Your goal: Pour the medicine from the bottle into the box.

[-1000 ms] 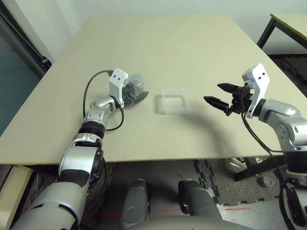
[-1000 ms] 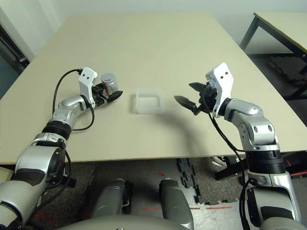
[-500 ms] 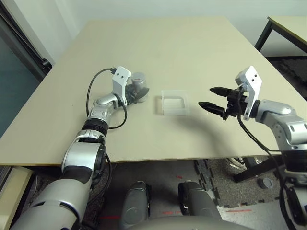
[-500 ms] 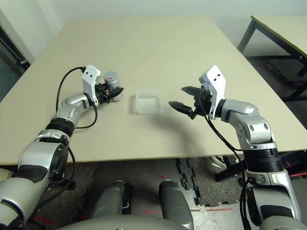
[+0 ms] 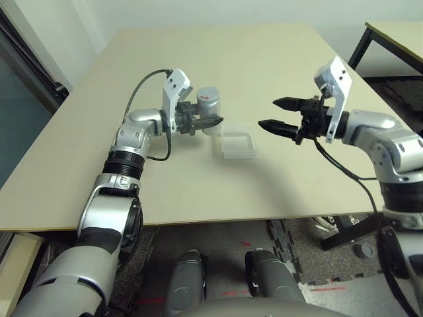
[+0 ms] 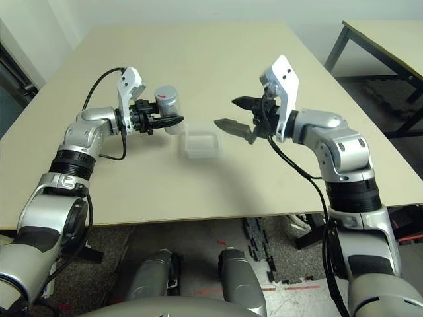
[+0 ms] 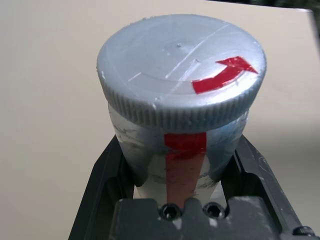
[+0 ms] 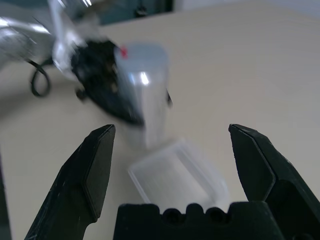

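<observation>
The bottle [image 5: 210, 105] is silver-grey with a red stripe, and a ribbed grey cap with a red arrow sits on it [image 7: 180, 75]. My left gripper [image 5: 211, 122] is shut on its body and holds it upright above the table, just left of the box. The box [image 5: 238, 145], a shallow clear square tray, lies on the table [image 5: 198, 191] between my arms. My right gripper [image 5: 267, 112] hovers open, just right of the box and above it, pointing at the bottle. In the right wrist view the bottle [image 8: 147, 80] and box [image 8: 177, 175] lie between the open fingers [image 8: 97, 165].
A black cable [image 5: 135, 99] loops from my left wrist. A second table [image 5: 396, 33] stands at the far right, past this table's right edge. Black floor mats [image 5: 297, 231] lie below the near edge.
My left gripper has shut on the bottle and lifted it off the table, carrying it toward the box. My right gripper has risen and moved left toward the box, staying open.
</observation>
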